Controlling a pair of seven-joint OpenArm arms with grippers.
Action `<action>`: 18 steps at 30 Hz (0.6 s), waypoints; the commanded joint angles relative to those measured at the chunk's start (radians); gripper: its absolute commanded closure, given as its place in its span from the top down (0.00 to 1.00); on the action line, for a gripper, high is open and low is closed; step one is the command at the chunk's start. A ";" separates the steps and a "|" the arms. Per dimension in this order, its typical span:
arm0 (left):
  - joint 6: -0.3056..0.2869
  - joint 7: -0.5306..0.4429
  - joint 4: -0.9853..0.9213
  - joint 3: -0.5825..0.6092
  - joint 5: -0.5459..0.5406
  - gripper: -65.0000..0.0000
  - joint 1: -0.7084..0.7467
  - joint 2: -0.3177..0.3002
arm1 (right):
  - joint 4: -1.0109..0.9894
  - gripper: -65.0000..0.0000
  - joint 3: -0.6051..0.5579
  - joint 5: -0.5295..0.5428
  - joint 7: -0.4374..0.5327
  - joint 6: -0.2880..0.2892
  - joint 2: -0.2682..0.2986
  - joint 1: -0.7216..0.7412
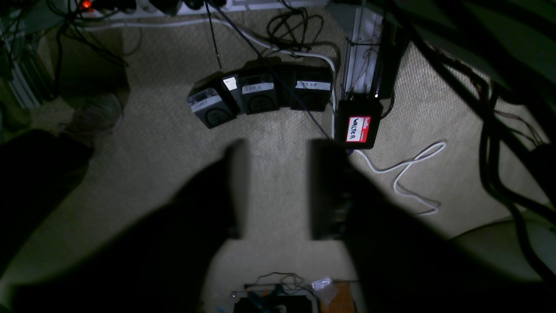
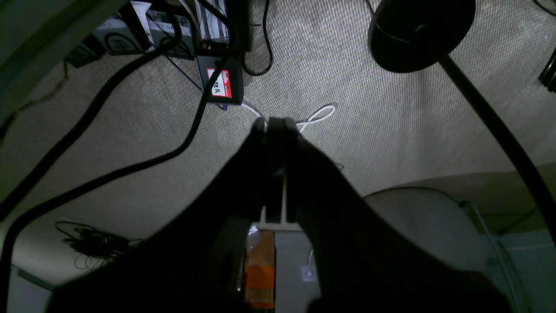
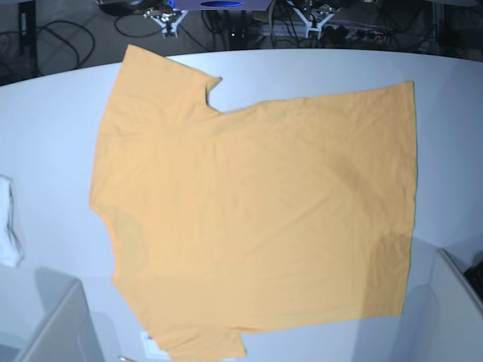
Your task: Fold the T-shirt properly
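In the base view, a small white cloth (image 3: 9,222) lay at the far left edge of the pale, curved table (image 3: 45,113), well apart from the T-shirt (image 3: 249,219), which was spread flat and plain side up across most of the tabletop, one sleeve reaching toward the far left corner, the other toward the near edge, and the hem running down the right side. No lettering showed on the visible face. Dark cables and equipment lay on the floor beyond the table's far rim. Both grippers appeared at the top edge of that view. The left wrist camera looked down at a woven beige carpet (image 1: 152,143) in dim light; three black foot pedals (image 1: 258,93) sat in a row, each with a white strip of tape bearing handwriting too faint to read. Just right of them a black box (image 1: 358,124) carried a red-and-white label with hand-lettered text that looked like "WALTER". A white cable (image 1: 408,174) looped on the carpet to its right. The left gripper (image 1: 276,189) hung above the carpet with its dark fingers (image 1: 236,187) spread apart and nothing between them. In the right wrist view, over the same carpet, the labelled black box (image 2: 220,84) sat upper left and a round black stand base (image 2: 419,30) upper right. The right gripper (image 2: 273,126) had its tips pressed together, holding nothing.
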 commanded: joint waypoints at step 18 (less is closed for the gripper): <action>0.006 -0.004 0.093 0.008 0.007 0.00 0.111 -0.005 | 0.061 0.00 -0.005 -0.001 -0.002 0.006 0.045 -0.051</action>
